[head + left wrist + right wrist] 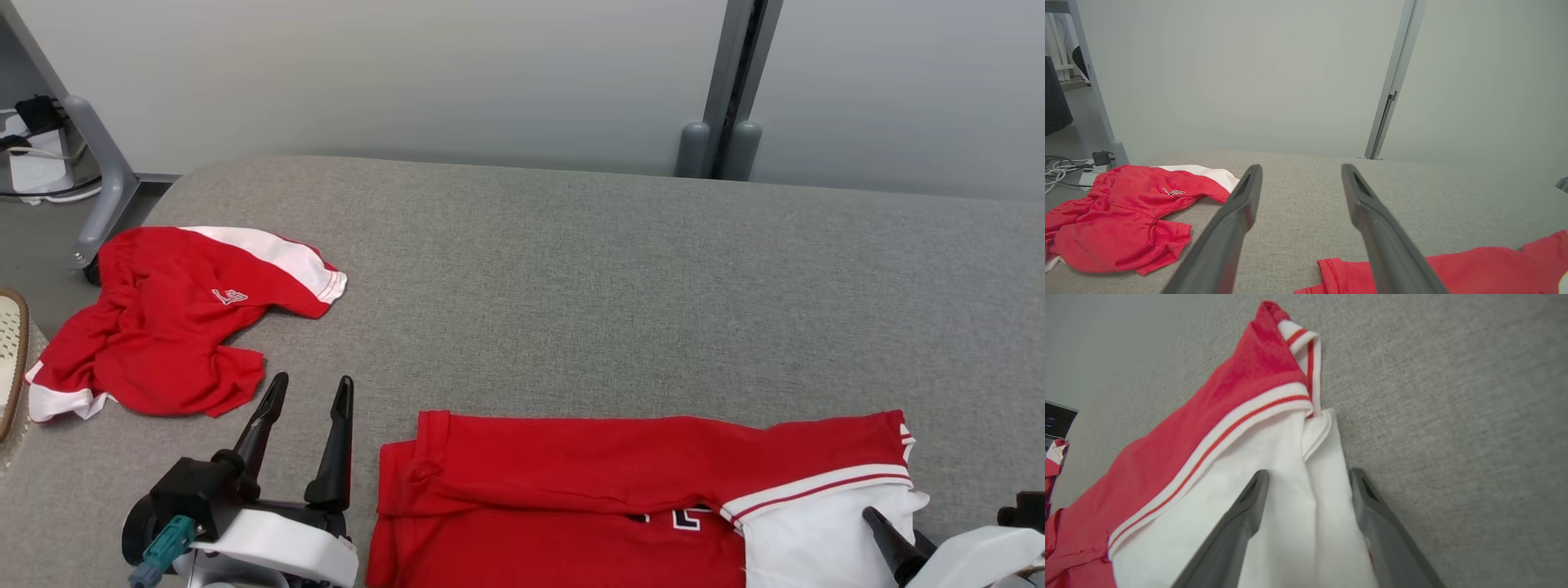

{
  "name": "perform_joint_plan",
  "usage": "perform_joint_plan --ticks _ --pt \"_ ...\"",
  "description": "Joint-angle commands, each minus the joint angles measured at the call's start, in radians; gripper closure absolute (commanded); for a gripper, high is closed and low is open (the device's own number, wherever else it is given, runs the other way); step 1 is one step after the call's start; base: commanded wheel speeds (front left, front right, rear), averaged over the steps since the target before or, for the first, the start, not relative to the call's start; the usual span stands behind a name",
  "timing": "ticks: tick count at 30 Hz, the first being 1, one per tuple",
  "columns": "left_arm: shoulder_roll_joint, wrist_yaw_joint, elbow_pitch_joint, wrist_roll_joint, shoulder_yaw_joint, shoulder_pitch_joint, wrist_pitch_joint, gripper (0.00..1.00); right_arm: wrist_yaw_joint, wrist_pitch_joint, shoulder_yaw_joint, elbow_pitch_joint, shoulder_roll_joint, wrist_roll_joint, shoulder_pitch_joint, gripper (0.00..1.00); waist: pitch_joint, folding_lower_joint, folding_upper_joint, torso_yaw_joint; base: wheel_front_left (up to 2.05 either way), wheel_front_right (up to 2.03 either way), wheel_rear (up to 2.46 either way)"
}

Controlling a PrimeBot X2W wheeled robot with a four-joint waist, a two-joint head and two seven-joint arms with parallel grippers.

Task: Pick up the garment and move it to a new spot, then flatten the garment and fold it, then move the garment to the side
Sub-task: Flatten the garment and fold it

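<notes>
A red shirt with a white sleeve (620, 490) lies folded flat at the front of the grey padded table (612, 269). My right gripper (1309, 475) is open, its two fingers straddling the white sleeve (1290, 522) near the striped cuff; in the head view one dark finger (886, 531) rests on that sleeve. My left gripper (310, 388) stands open and holds nothing, just left of the shirt's left edge, above bare padding (1301, 171). A second red garment with white trim (171, 318) lies crumpled at the table's left end (1122, 216).
A pale woven object (12, 359) sits at the left edge beside the table. A grey metal frame leg (102, 188) and cables with a power strip (1086, 171) are on the floor at far left. A partition post (731, 90) rises behind the table.
</notes>
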Motion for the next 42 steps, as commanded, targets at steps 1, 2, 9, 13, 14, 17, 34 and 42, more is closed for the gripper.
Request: perform_joint_plan --ticks 1,2,9,13,14,17,34,42 --pt "0.004 -0.007 0.008 0.004 0.005 -0.017 -0.002 0.0 0.002 0.033 0.021 0.03 0.018 0.012 0.001 0.0 0.0 0.0 0.0 0.006 0.0 0.0 0.0" --pt "0.005 -0.01 0.011 0.005 0.005 -0.02 -0.002 0.0 0.002 0.044 0.031 0.035 0.022 0.017 -0.004 0.0 0.001 0.0 0.0 0.009 0.0 0.0 0.0" --pt "0.002 -0.012 0.019 0.011 -0.002 -0.025 -0.002 0.0 0.002 0.081 0.067 0.063 0.04 0.052 -0.044 0.98 -0.001 0.0 0.0 0.022 0.0 0.0 0.0" --pt "0.002 -0.01 0.022 0.01 -0.006 -0.019 -0.002 0.0 0.002 0.089 0.063 0.068 0.026 0.061 -0.064 1.0 -0.008 0.0 0.0 0.026 0.0 0.0 0.0" --pt "0.001 -0.009 0.023 0.009 -0.006 -0.016 -0.002 0.0 0.002 0.086 0.061 0.06 0.016 0.062 -0.069 1.0 -0.009 0.0 0.0 0.025 0.0 0.0 0.0" --pt "-0.002 -0.005 0.021 0.005 -0.002 -0.004 -0.002 0.0 0.002 0.082 0.037 0.013 -0.03 0.079 -0.084 1.0 -0.016 0.0 0.0 0.011 0.0 0.0 0.0" --pt "-0.027 -0.02 0.032 0.01 0.005 0.013 -0.002 0.0 0.002 0.176 -0.156 -0.176 -0.161 -0.024 -0.02 1.0 -0.044 0.0 0.0 -0.058 0.0 0.0 0.0" --pt "-0.032 -0.021 0.041 0.01 0.003 0.018 -0.002 0.0 0.002 0.282 -0.137 -0.428 -0.052 -0.049 0.023 1.0 -0.061 0.0 0.0 -0.035 0.0 0.0 0.0"
